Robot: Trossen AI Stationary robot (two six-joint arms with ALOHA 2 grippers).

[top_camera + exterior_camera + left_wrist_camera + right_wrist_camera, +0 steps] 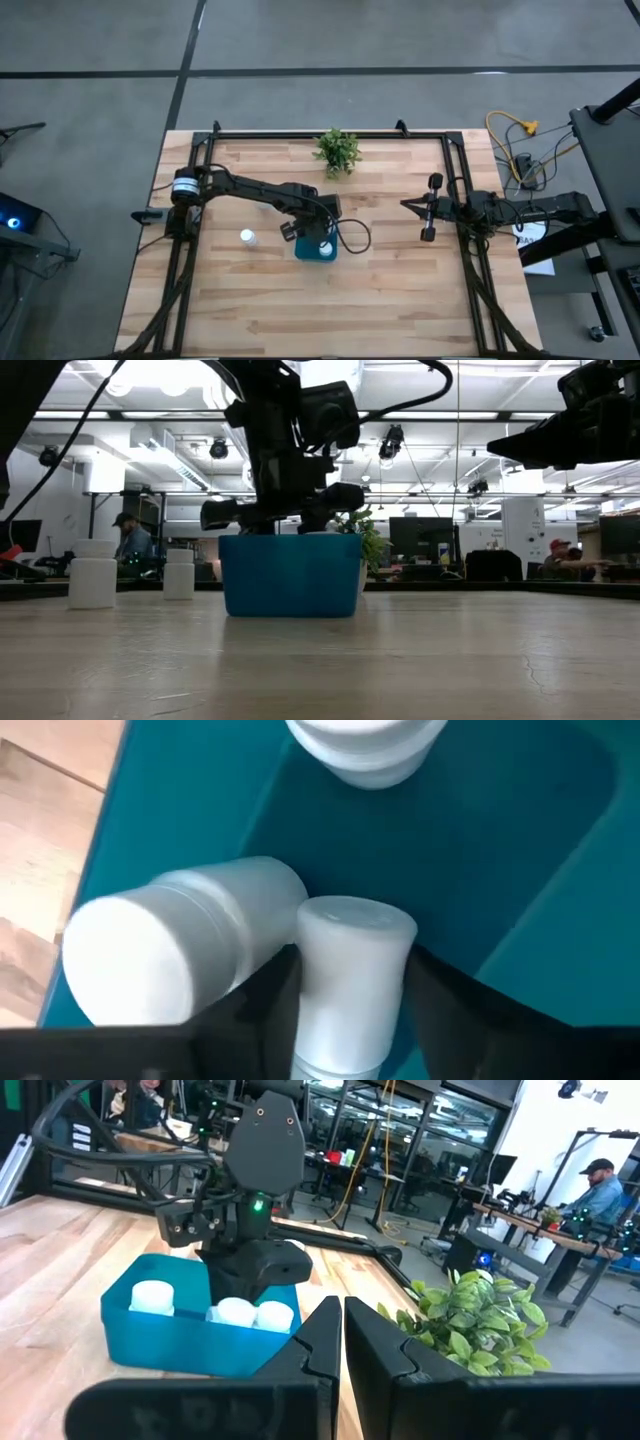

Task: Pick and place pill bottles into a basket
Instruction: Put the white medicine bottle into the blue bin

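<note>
We see the left end effector (pixel 345 1020) inside the teal basket (pixel 316 250), gripping one pill bottle (pixel 345 980); beside it a second lies tipped (pixel 180 950), a third behind (pixel 365 745). Potted plant (pixel 337 150) beyond. Two bottles stand left of the basket on the table (pixel 380 300). Right end effector (pixel 340 1345) closed, well apart.

Teal basket (pixel 316 250) sits near the table's middle, upright, rectangular with rounded corners. Inside it: one white pill bottle lying on its side (pixel 185 955), another bottle standing at the far end (pixel 366 750), and a third bottle (pixel 348 985) held between dark fingers. Two bottles stand on the table, left of the basket.
</note>
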